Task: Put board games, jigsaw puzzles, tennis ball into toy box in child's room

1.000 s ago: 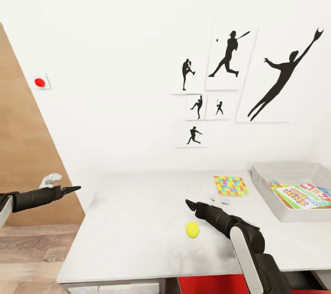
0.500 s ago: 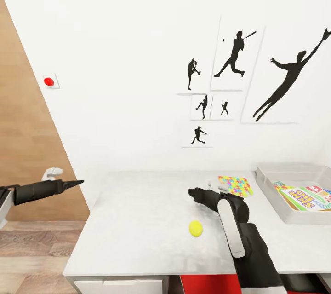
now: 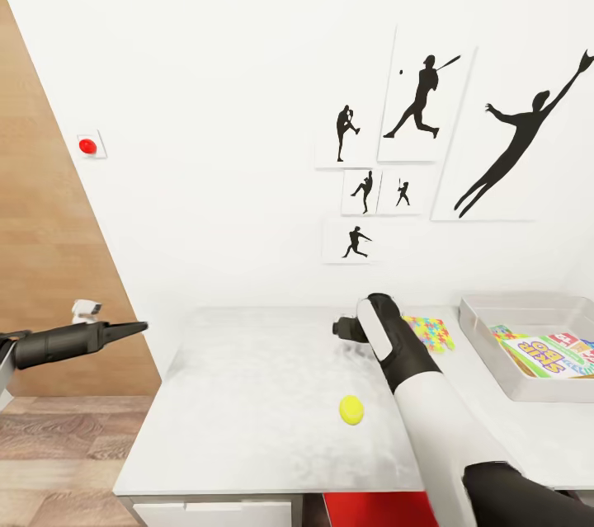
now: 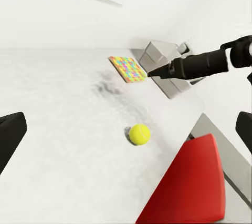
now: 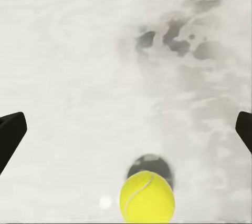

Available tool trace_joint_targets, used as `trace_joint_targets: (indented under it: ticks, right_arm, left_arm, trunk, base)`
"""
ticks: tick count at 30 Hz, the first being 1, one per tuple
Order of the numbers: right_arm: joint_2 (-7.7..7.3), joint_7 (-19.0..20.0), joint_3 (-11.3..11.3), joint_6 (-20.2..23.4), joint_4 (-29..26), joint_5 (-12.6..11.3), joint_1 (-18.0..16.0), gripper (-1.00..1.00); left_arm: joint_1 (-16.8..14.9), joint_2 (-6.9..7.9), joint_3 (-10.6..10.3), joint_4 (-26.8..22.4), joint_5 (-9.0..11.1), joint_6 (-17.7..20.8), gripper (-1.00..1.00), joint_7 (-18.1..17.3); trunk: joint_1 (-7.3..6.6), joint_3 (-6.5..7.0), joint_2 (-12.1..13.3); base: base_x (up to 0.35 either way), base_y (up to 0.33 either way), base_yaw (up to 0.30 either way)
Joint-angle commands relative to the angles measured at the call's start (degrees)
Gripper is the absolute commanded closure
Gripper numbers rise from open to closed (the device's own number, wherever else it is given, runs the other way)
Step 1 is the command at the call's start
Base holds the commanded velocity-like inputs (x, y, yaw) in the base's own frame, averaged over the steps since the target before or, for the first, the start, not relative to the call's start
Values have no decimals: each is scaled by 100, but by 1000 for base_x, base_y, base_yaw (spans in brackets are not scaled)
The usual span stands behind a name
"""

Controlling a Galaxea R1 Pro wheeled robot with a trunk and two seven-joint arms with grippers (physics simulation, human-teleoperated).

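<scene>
the tennis ball (image 3: 351, 409) lies on the bench (image 3: 247, 395), well apart from the toy box (image 3: 487, 329). right hand (image 5: 126, 124) released; lower it squarely astride the ball before clenching.

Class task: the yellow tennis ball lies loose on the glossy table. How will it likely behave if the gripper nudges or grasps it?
The tennis ball is round on a smooth table, so a nudge probably rolls it. Small with curved sides, it may slip from off-centre fingers.

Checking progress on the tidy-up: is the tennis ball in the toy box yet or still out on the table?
Out. The tennis ball lies on the bare table, well apart from the toy box.
</scene>
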Motion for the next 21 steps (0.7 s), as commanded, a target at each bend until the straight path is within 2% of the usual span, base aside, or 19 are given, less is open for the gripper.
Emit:
trace_joint_targets:
  ticks: [1, 6, 9, 21]
  right_arm:
    - [0, -58, 6, -9, 116, -52, -33, -100]
    - [0, -54, -20, -101, 834, -50, -120, -100]
    - [0, -58, -27, -277, 1120, -37, -128, -100]
    - [0, -63, 25, -679, 1275, 28, -99, -100]
  left_arm:
    - [-5, 2, -1, 0, 6, 83, -100, -82]
    - [-5, 3, 23, 10, 13, 164, -100, -460]
    - [-5, 3, 28, 16, 15, 173, -100, -463]
    - [-5, 134, 36, 18, 25, 176, -100, -463]
  trunk:
    - [4, -13, -14]
    - [4, -13, -14]
    - [4, -13, -14]
    - [4, -13, -14]
  base:
    - [0, 0, 0]
    - [0, 0, 0]
    - [0, 0, 0]
    - [0, 0, 0]
